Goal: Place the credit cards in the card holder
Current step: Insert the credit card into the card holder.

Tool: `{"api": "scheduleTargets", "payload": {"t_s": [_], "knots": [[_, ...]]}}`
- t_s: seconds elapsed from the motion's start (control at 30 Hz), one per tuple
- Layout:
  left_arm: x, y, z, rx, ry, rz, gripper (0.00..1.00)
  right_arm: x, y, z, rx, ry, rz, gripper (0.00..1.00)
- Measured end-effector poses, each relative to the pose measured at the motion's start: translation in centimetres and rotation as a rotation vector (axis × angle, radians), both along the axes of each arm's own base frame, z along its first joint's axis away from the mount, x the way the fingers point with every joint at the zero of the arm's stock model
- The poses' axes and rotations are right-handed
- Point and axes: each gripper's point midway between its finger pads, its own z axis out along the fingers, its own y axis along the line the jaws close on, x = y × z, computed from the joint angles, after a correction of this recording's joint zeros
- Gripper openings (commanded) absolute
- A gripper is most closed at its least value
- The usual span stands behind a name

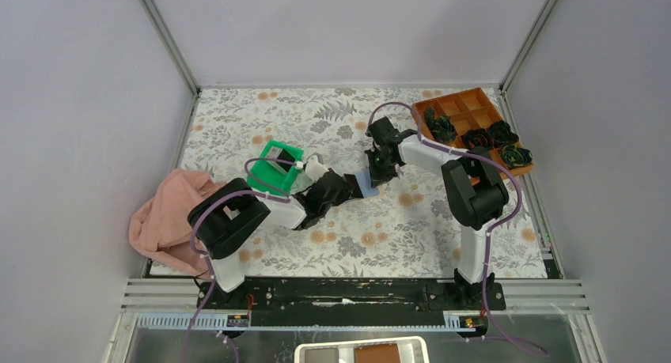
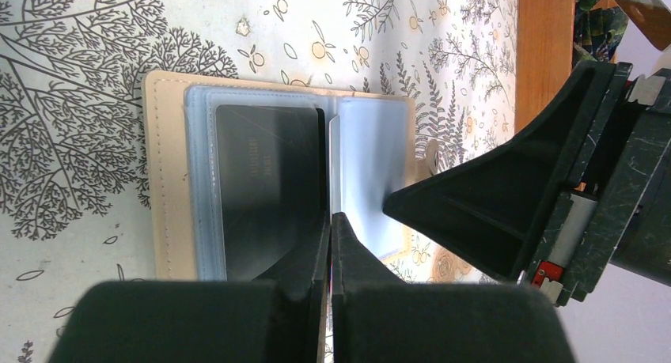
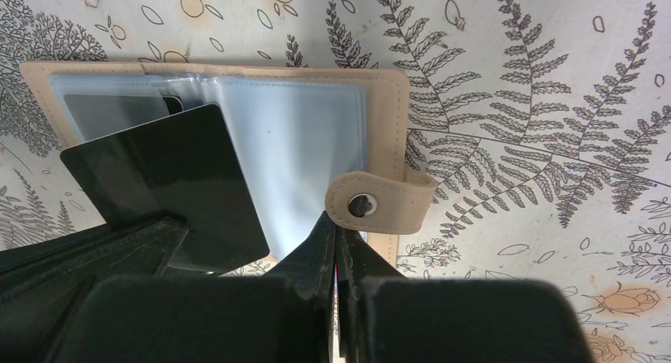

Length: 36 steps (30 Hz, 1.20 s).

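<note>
The card holder [image 1: 369,184] lies open on the floral mat, tan outside and blue-grey inside [image 3: 301,134], with its tab [image 3: 380,201] at the right edge. One dark credit card [image 2: 261,181] sits in its left sleeve. My left gripper [image 2: 330,219] is shut on a second dark credit card [image 3: 174,181], held tilted over the holder's middle fold and seen edge-on in the left wrist view. My right gripper [image 3: 338,221] is shut, its tips against the holder's right inner face just under the tab. It also shows in the left wrist view, fingers [image 2: 475,205] touching that face.
A green tray [image 1: 278,164] with something dark in it stands left of the holder, beside the left arm. An orange-brown compartment box [image 1: 467,110] with dark rosette lumps [image 1: 500,134] is at the back right. A pink cloth [image 1: 170,217] lies at the left edge.
</note>
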Motion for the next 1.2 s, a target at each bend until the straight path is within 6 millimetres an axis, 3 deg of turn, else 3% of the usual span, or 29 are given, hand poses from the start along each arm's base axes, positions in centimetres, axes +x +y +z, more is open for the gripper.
{"api": "scheduleTargets", "payload": {"t_s": [0.7, 1.2], "knots": [[1.0, 0.4, -0.5, -0.068, -0.038, 0.001, 0.00, 0.0, 0.0, -0.1, -0.007, 0.012, 0.000, 0.00], [-0.5, 0.3, -0.9, -0.138, -0.029, -0.045, 0.00, 0.0, 0.0, -0.1, -0.014, 0.025, 0.000, 0.00]]}}
